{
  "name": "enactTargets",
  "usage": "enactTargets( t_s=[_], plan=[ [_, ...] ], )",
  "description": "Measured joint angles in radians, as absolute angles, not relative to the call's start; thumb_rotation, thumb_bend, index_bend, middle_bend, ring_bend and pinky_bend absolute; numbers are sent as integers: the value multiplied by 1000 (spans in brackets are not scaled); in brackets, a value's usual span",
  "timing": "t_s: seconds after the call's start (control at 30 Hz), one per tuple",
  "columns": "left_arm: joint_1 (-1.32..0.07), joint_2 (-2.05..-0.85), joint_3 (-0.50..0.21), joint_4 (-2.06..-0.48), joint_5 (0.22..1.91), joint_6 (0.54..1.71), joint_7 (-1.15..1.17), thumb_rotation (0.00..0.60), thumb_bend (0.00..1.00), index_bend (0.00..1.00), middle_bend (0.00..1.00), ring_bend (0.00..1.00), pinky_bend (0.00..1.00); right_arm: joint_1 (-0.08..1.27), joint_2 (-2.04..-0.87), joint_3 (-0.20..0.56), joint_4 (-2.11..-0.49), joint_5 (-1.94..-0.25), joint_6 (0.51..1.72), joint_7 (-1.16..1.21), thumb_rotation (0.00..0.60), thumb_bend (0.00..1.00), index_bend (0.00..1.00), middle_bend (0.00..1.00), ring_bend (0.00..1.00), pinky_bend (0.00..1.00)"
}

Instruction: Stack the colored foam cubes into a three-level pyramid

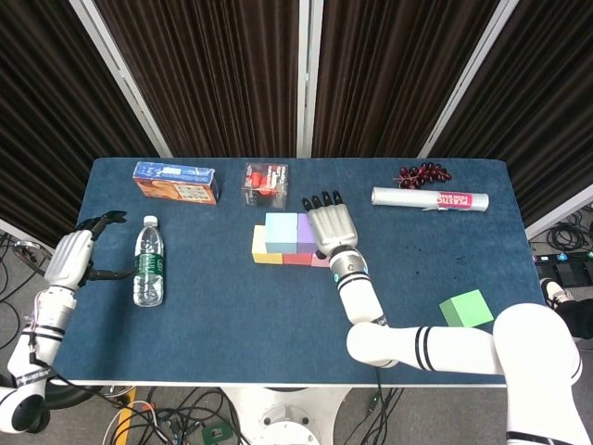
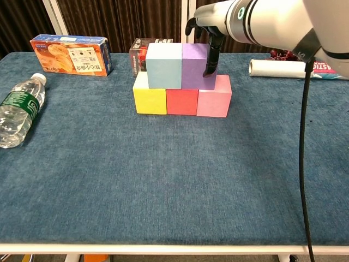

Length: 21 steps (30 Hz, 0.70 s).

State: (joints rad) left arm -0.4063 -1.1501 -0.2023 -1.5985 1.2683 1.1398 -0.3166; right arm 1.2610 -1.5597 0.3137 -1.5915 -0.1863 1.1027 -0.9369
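Observation:
Yellow (image 2: 150, 100), red (image 2: 181, 101) and pink (image 2: 214, 99) cubes form a row in mid-table. On top of them sit a light blue cube (image 2: 163, 65) and a purple cube (image 2: 193, 66), side by side. My right hand (image 2: 210, 33) rests over the purple cube (image 1: 305, 232) with spread fingers; one finger (image 2: 211, 57) hangs down its right front edge. It does not clasp the cube. A green cube (image 1: 465, 308) lies alone at the right near side. My left hand (image 1: 74, 255) hovers empty at the table's left edge, fingers apart.
A water bottle (image 1: 148, 261) lies beside the left hand. Along the far side are an orange box (image 1: 175, 182), a clear red-filled pack (image 1: 265, 184), a white roll (image 1: 429, 198) and dark grapes (image 1: 422, 172).

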Motion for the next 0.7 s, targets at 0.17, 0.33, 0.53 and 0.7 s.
enactTargets(
  t_s=[0.17,0.33,0.53,0.7],
  plan=[
    [-401,-1144,-200,-1610,1274,1151,-308,600,53,174,216,185,159,1232,-1508,317,-1661,-211,1103,-901,600,90,69,100,0,0],
    [-393,-1139,-198,-1629,1277,1167,-294,600,54,174,216,185,159,1159,-1421,309,-1755,-279,1092,-808,600,90,37,99,0,0],
    [-382,-1133,-194,-1649,1281,1184,-280,600,54,174,216,185,160,1036,-1312,287,-1831,-412,1045,-631,600,90,30,99,0,0],
    [-377,-1131,-195,-1670,1283,1201,-260,600,53,174,216,185,160,941,-1260,266,-1833,-533,996,-468,600,93,23,99,0,0]
  ],
)
